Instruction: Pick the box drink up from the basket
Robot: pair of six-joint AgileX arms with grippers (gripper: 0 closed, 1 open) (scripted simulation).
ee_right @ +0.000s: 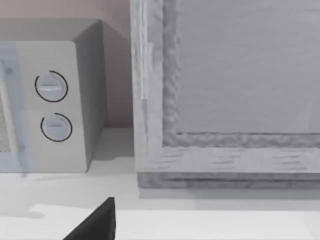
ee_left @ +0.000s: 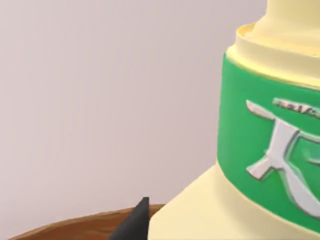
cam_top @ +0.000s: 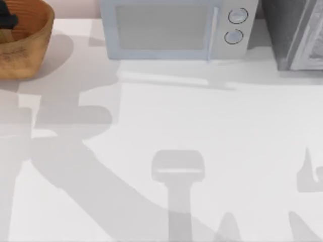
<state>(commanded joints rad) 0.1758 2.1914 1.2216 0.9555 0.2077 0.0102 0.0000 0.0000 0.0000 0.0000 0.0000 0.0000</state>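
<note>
The basket [cam_top: 22, 48] sits at about ten o'clock on the white table [cam_top: 202, 131], cut off by the top view's left and upper edges, so less than half of its woven wall and orange-brown inside can be seen. A dark shape at its rim, about eleven o'clock, looks like part of the left gripper [cam_top: 7, 20], mostly out of frame; whether it is clenched or released cannot be told. In the left wrist view the box drink [ee_left: 250, 150] looms very close: pale yellow carton with a green band and silver lettering, cropped at the frame's edges. One black fingertip [ee_left: 134, 222] shows just beside its lower corner; contact is unclear. A brown curve of basket rim [ee_left: 75, 227] lies below. The microwave [cam_top: 174, 27] stands at twelve o'clock, top cut off, with a grey cabinet [cam_top: 298, 35] at two o'clock. The right wrist view faces those two; one dark finger [ee_right: 95, 222] of the right gripper pokes in, its grip state not discernible.
</note>
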